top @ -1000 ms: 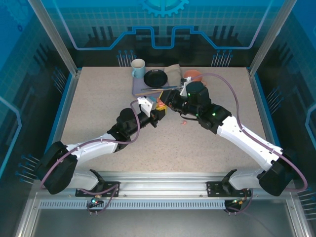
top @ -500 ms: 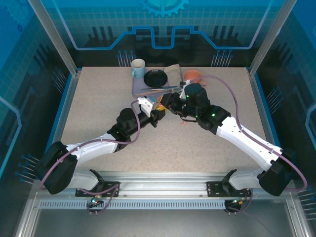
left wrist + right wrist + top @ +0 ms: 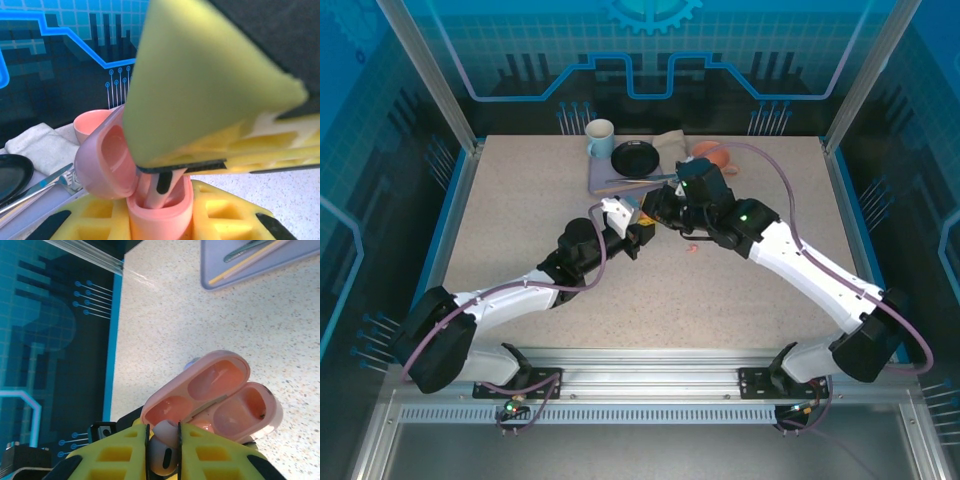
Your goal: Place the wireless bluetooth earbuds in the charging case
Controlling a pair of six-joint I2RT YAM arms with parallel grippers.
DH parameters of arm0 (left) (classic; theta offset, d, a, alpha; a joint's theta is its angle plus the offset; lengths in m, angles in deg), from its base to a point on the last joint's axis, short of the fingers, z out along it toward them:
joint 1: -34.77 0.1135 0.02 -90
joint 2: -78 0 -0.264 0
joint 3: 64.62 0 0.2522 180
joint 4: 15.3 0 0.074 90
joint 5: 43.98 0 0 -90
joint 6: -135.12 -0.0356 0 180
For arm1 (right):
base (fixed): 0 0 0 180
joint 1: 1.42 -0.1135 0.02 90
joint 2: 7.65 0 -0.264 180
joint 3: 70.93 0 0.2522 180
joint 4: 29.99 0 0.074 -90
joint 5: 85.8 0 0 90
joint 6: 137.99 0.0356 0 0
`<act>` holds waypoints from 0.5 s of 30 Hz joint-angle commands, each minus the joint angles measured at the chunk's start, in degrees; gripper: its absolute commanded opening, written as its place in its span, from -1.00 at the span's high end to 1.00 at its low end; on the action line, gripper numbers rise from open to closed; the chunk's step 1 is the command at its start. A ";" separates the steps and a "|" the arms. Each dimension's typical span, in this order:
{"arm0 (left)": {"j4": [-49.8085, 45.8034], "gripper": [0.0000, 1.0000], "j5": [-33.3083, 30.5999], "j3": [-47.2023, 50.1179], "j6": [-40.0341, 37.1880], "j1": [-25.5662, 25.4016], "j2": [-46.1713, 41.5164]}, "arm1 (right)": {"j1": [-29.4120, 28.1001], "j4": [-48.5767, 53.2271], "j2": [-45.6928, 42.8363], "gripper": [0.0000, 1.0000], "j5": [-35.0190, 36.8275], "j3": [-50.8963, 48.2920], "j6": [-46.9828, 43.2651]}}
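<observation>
Speckled desk, blue-panel backdrop, salmon-pink earbud at rim of open pink charging case, stem dipping into a well, right jaws pinching bud, left jaws clamped on case base, lid tipped back, tray w/ cutlery beyond, mug nr back edge

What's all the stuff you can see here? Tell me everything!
charging case: one, pink, lid open, in the left hand
earbud: one, pale pink, in the right hand, at the case's opening
loose earbud: one, pink, on the table by the right arm
mug: one, pale blue, back of table
tray: one, lilac, back of table
plate: one, black, at the tray's back edge
utensils: count unclear, silver and yellow, on the tray
cloth: one, beige, beside the plate
cup: one, salmon, back right
table: one, speckled beige
left hand: yellow fingers, shut on the case
right hand: yellow fingers, shut on the earbud
</observation>
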 commanded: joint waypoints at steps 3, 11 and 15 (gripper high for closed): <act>2.28 1.00 0.68 -2.13 -1.53 -0.37 -2.88 | -1.73 11.53 3.10 0.64 5.48 3.41 -1.71; 2.53 1.00 0.90 -1.54 -1.62 -0.32 -4.03 | -1.98 15.12 4.63 0.53 8.04 5.14 -2.76; 2.48 1.00 1.10 -1.46 -1.61 -0.39 -4.43 | -2.01 14.88 5.28 0.46 7.61 5.32 -2.84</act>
